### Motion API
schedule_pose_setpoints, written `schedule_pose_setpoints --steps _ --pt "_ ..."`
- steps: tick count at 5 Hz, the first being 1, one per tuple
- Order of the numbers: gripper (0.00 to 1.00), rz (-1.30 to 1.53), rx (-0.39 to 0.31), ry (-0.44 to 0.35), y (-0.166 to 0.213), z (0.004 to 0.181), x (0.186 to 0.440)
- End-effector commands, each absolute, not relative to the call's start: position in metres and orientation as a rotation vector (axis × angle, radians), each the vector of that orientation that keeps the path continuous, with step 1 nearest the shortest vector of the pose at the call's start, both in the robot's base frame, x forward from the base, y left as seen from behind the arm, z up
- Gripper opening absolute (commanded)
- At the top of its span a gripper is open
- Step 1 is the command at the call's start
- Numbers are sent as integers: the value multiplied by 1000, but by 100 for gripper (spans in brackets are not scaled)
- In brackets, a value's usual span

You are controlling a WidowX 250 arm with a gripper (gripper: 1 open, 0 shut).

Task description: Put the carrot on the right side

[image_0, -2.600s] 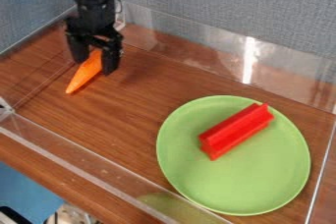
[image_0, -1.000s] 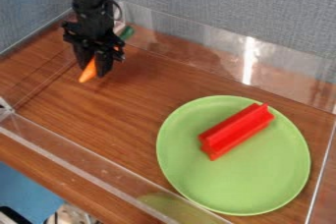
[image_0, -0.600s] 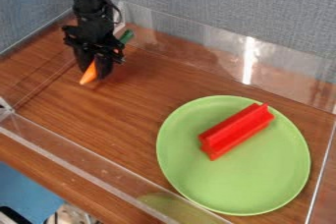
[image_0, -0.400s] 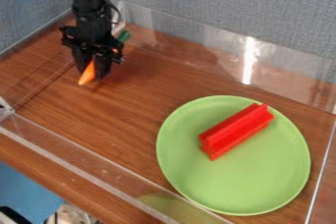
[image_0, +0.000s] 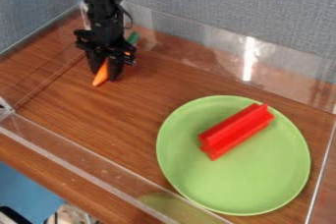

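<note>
Evenly and softly lit, moderately bright, with no single strong source apparent. Low in resolution and slightly soft throughout, fine detail smeared. Pale glare streaked along the clear plastic barrier wall at the back and on its near rim. Mild sheen across the brown wooden tabletop. Faint, short shadow beneath the long red rectangular block on the round lime-green plate. Dark against the backdrop, the black robot gripper, its details hard to read. No obvious edge distortion.
</note>
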State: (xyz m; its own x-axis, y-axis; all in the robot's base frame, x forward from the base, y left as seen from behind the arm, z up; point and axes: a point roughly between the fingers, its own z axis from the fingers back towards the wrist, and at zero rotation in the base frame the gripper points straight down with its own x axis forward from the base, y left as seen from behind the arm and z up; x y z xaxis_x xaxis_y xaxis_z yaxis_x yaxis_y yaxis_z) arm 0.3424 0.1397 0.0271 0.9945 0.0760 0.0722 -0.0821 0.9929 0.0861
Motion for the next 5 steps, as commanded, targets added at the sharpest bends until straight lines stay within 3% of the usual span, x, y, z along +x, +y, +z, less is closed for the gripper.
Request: schedule_pose_setpoints --steps 1,3,4,5 --pt "0 85 125 -161 127 75 351" --pt "0 -23 150 -247 70 143 345" --pt "0 -169 116 -268 21 159 344" --pt "0 -257 70 -263 -29 151 338"
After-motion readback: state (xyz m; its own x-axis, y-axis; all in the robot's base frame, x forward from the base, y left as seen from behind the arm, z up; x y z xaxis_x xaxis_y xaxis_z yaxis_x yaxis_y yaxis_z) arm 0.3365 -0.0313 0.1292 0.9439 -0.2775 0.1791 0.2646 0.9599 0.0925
